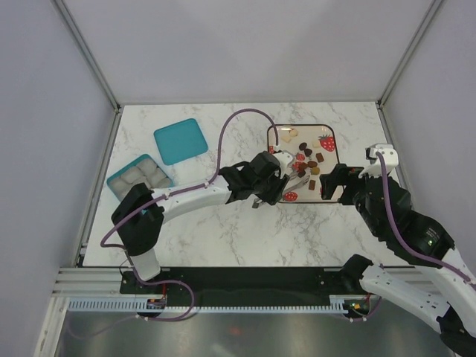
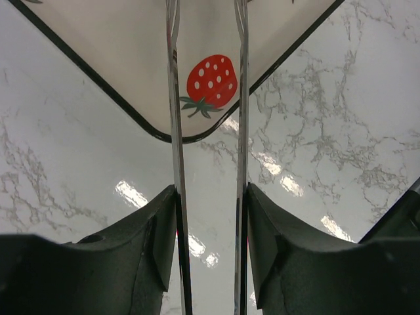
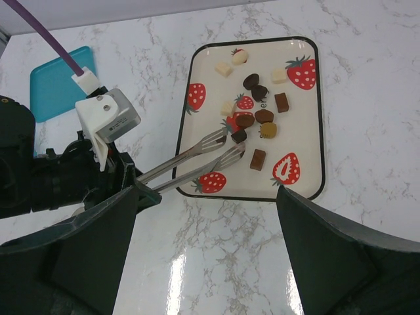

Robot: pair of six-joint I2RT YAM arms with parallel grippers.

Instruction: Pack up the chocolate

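Note:
The chocolate (image 3: pixel 252 82), several dark, mid-brown and cream pieces, lies on a white strawberry-print tray (image 1: pixel 332 149), also in the right wrist view (image 3: pixel 319 131). My left gripper (image 1: pixel 271 180) is shut on silver tongs (image 3: pixel 197 157). Their two arms (image 2: pixel 174 131) run out over the tray's near corner (image 2: pixel 131 52), slightly apart. The tong tips lie beside a small dark piece (image 3: pixel 239 136); I cannot tell if it is pinched. My right gripper (image 3: pixel 207 190) is open and empty above the marble, just off the tray's near edge (image 1: pixel 331 182).
A teal compartment box (image 1: pixel 140 177) stands at the left. Its teal lid (image 1: pixel 180 140) lies flat behind it, also in the right wrist view (image 3: pixel 56 79). White walls enclose the marble table (image 1: pixel 223 238).

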